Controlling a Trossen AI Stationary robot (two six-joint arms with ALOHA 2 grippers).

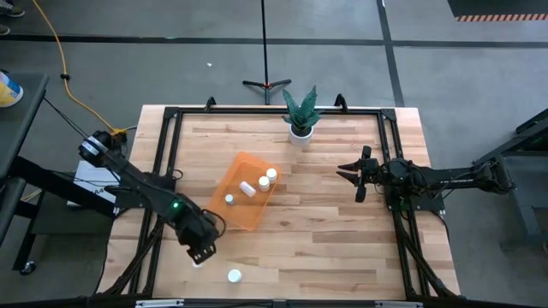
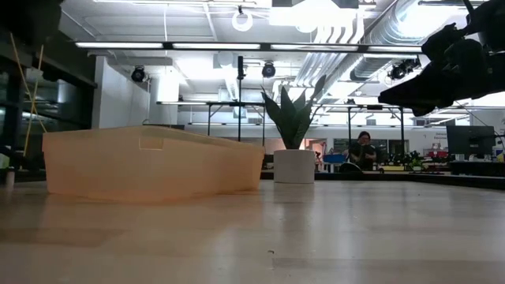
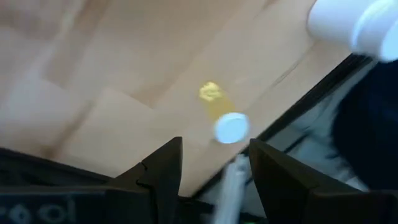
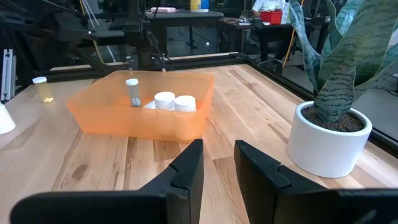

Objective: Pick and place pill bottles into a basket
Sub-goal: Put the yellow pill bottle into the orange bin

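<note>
The basket (image 1: 244, 193), a flat rectangular bin of translucent orange plastic, sits angled left of the counter's (image 1: 325, 231) middle. Four pill bottles are inside: two wider white ones (image 1: 267, 178) upright, a white one on its side and a slim white-capped one (image 1: 229, 199) (upright in the right wrist view). Another capped bottle (image 1: 234, 275) stands loose near the front edge of the pale wood-plank counter. Just left of it hangs the left gripper (image 1: 202, 251), fingers spread above a small yellowish white-capped bottle (image 3: 225, 119), blurred. The right gripper (image 1: 354, 175) hovers at the right, fingers parted, empty. A potted plant (image 1: 300, 113) stands at the far edge.
</note>
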